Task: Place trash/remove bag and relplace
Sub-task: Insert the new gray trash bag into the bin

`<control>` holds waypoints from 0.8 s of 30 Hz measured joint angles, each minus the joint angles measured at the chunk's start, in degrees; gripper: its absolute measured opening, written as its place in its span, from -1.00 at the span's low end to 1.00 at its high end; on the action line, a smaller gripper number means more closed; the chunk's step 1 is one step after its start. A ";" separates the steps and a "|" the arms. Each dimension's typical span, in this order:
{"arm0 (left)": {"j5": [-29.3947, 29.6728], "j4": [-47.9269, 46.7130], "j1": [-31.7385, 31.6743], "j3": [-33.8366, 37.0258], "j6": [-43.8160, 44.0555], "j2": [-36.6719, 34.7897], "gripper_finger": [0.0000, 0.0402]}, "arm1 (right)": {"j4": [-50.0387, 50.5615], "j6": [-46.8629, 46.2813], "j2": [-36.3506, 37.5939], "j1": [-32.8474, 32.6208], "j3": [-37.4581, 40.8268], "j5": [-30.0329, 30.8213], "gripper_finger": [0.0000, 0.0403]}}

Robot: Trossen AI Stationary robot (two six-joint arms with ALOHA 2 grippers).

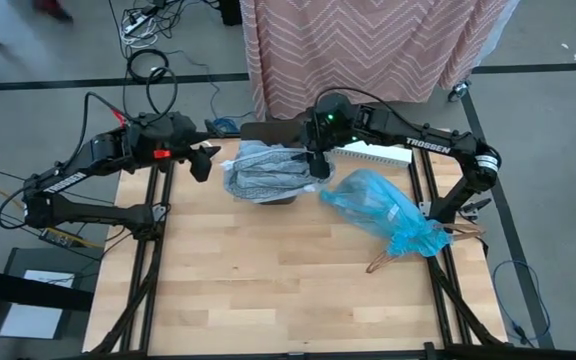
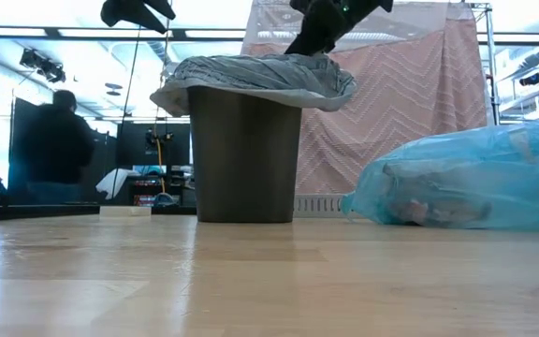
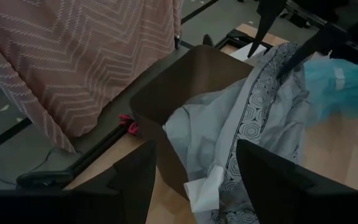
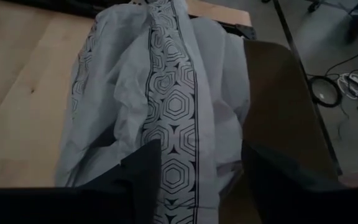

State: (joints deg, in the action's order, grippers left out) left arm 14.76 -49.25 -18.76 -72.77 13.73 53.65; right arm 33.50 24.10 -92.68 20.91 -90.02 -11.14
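Observation:
A small dark bin (image 2: 241,159) stands at the table's far middle. A pale grey patterned plastic bag (image 1: 263,172) is draped over its mouth. The blue bag (image 1: 378,208) lies on its side on the table right of the bin, full and crumpled. Pale and brownish shapes, likely the trash (image 2: 415,211), show through its wall. My right gripper (image 4: 201,180) is open at the bin's right rim, one finger on either side of the grey bag's edge. My left gripper (image 3: 194,180) hovers open above and left of the bin, with nothing between its fingers. My right gripper comes slanting down from the table's right, and its fingers (image 3: 260,37) stand on either side of the grey bag's patterned edge (image 4: 173,124) over the bin's right rim. I cannot tell whether they touch the plastic.
A pink chevron cloth (image 1: 368,40) hangs behind the table's far edge. A white ribbed object (image 1: 378,152) lies at the far right. A person (image 2: 59,140) stands in the room beyond. The near half of the wooden table (image 1: 268,290) is bare.

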 joint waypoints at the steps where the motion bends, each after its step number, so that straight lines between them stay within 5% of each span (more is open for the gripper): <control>1: 0.00 0.00 0.00 0.00 0.05 0.00 0.14 | 0.09 0.00 -0.02 0.00 0.00 -0.06 0.01; 17: 0.00 0.00 0.00 0.02 1.59 0.00 0.14 | 3.10 -0.38 -0.04 1.19 0.00 -2.02 -0.24; 24: 0.00 0.00 0.00 0.02 1.97 0.00 0.14 | 3.58 -0.44 -0.07 1.06 0.02 -3.53 -0.64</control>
State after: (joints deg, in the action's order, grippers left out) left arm 14.76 -49.25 -18.76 -72.75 15.70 53.65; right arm 37.07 23.66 -92.75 21.97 -90.00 -14.67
